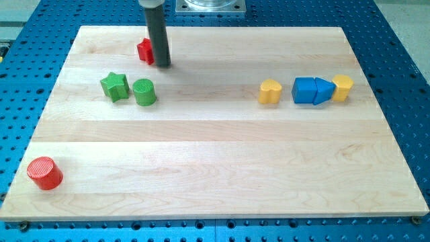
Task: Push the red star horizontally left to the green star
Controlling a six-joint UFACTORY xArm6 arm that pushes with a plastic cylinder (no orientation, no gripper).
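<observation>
Touching red star (pixel 144 51) — my tip (pixel 163 66) (wooden board (pixel 215 168)).

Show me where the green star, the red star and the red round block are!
green star (pixel 115 86), camera view, on the middle of its top face.
red star (pixel 144 50), camera view, on the part showing left of the rod.
red cylinder (pixel 44 172), camera view, near its top face.

Bright, even overhead light; pale wooden surface (pixel 222 154) sharp w/ slight sheen, soft short shadows under blocks, no blur.
</observation>
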